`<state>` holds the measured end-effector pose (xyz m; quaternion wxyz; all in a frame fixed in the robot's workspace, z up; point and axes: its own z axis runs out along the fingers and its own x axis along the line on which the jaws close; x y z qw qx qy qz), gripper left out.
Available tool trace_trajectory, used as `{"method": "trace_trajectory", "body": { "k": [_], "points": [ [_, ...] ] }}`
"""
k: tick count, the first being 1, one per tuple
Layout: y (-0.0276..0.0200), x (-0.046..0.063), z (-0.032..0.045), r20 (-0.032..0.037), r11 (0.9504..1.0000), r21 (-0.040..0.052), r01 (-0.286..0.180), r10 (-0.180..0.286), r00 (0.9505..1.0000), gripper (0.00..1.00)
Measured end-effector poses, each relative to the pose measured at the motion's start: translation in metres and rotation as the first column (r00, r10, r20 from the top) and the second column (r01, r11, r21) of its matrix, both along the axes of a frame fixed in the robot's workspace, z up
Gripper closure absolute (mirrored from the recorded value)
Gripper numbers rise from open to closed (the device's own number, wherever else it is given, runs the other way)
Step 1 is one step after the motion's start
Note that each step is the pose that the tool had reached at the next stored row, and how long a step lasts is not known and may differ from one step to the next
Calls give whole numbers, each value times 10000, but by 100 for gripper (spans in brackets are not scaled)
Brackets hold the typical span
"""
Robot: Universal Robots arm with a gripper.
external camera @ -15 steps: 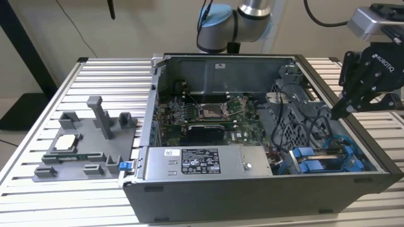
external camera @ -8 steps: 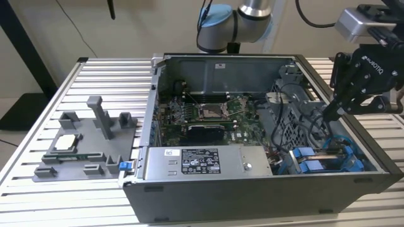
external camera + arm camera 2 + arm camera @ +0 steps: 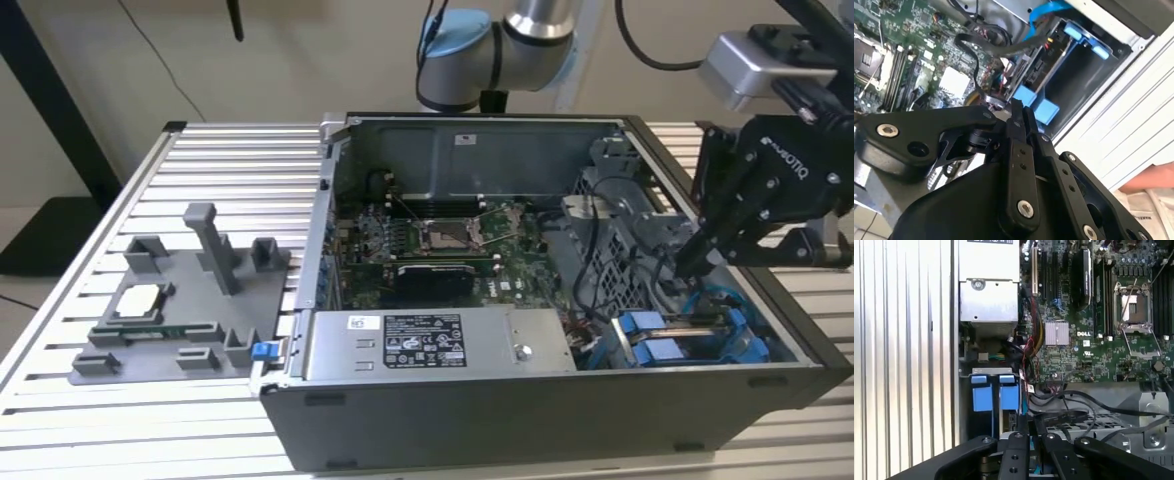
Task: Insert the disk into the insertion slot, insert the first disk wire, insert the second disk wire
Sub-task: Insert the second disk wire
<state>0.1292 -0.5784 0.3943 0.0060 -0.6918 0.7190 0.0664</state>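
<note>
Hovering at the drive bay (image 3: 1084, 80), my claw (image 3: 1016, 107) has its fingers drawn together, possibly pinching a black wire (image 3: 975, 62); I cannot confirm. The blue-framed disk (image 3: 981, 397) sits in the bay slot, near the tips.

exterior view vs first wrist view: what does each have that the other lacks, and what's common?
Exterior view's extras: the grey plastic fixture tray at the exterior view's left, a square silver processor chip lying on it, and the arm's blue-capped silver joint behind the open black computer case.
First wrist view's extras: the small silver finned heatsink and the white expansion slot.
Both: the green motherboard with its processor socket, the silver-grey power-supply box, the bright blue plastic frame tabs and the black gripper at the drive bay.
</note>
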Motion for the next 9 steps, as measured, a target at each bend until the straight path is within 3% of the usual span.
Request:
{"method": "trace_trajectory", "body": {
  "k": [2, 6, 7, 9],
  "points": [
    [-85, -8, -10, 18, 10000, 1, -15, 15, 10000, 100],
    [-171, -17, -20, 88, 10000, -1, -59, 59, 9999, 100],
    [-182, -19, -22, 128, 10000, -1, -82, 82, 9999, 100],
    [-187, -24, -28, 306, 9999, 0, -170, 170, 9994, 100]
  ]
}}
